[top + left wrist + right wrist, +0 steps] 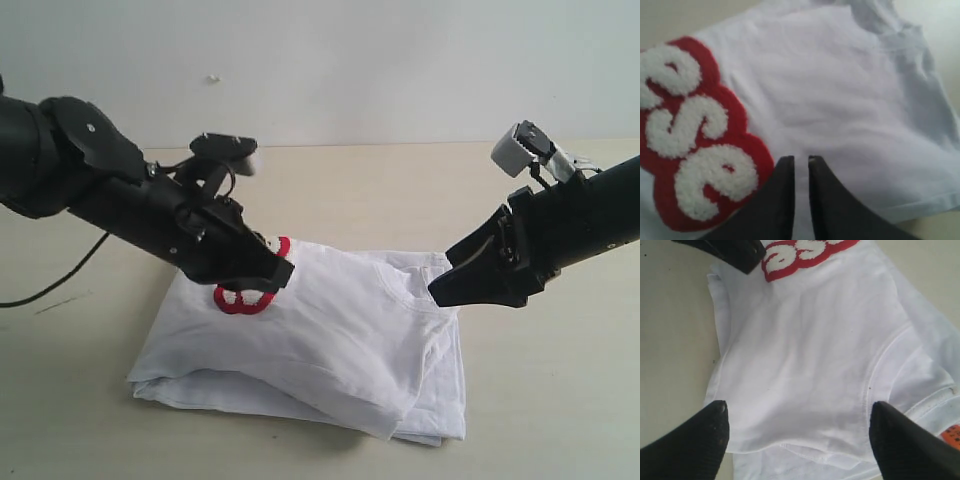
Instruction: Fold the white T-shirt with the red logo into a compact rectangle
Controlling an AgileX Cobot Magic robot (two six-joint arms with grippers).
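Behind the left tool (pixel 284 272), the red logo (pixel 245 300) shows only partly.

Both arms are matte black. The left arm (pixel 100 190) has bulky rounded joints dotted with small silver screws, and a black cable (pixel 60 277) trails beside it. The right arm (pixel 600 215) carries a white-grey camera (pixel 522 148). Its fingers (pixel 687 445) are black ribbed wedges.
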